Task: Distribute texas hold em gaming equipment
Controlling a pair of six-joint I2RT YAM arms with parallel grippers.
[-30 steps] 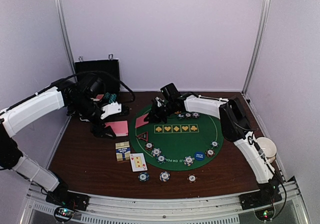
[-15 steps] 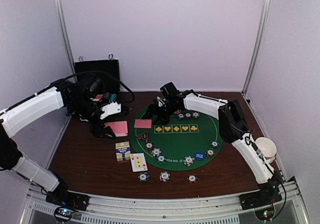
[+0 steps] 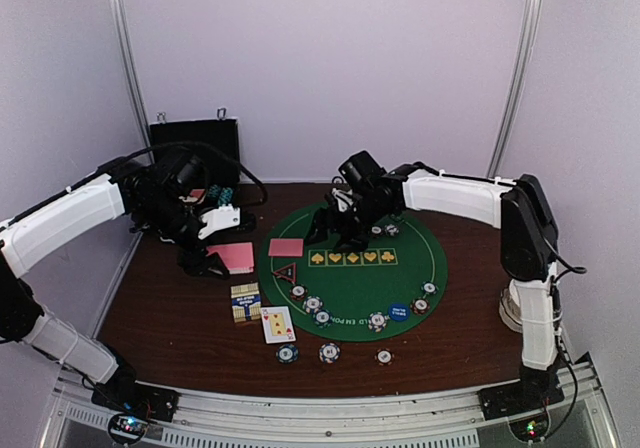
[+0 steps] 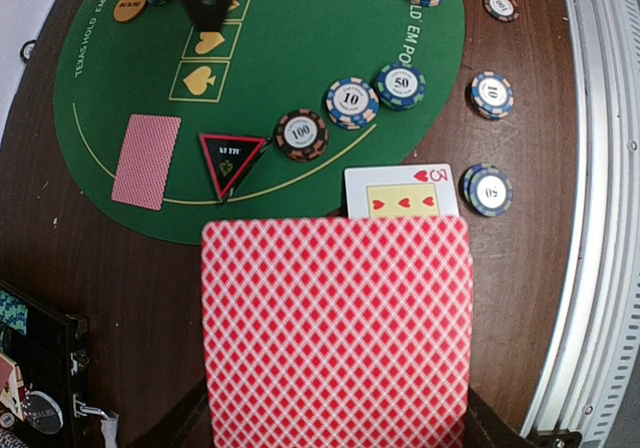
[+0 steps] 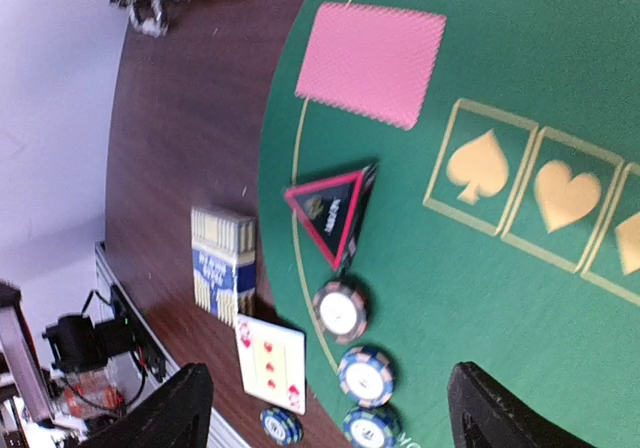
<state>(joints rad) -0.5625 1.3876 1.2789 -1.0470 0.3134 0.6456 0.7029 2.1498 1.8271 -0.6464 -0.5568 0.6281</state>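
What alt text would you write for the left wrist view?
A red-checked card back fills the foreground. Beyond it a green poker mat holds a face-down card, a triangle marker and striped chips; a three of hearts lies face up at the mat's edge.

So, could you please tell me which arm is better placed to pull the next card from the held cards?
Probably the right. The right gripper is open and empty above the green mat, while the left gripper is shut on the pink-backed cards and can only present them.
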